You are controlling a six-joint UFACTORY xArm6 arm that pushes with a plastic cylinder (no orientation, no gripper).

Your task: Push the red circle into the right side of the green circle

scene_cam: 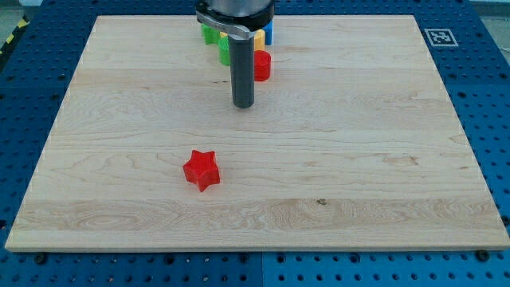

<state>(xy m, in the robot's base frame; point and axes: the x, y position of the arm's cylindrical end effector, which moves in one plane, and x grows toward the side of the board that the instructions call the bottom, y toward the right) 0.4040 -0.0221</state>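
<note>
The red circle (262,66) sits near the view's top centre, just right of my rod. The green circle (225,50) is to its left, largely hidden behind the rod. My tip (243,104) rests on the board below and slightly left of the red circle, a short gap from it. A second green block (210,33) peeks out at the upper left of the rod; its shape cannot be made out.
A yellow block (259,39) and a blue block (268,32) sit above the red circle, partly hidden by the arm. A red star (202,170) lies alone left of centre, lower down. The wooden board (382,159) lies on a blue pegboard.
</note>
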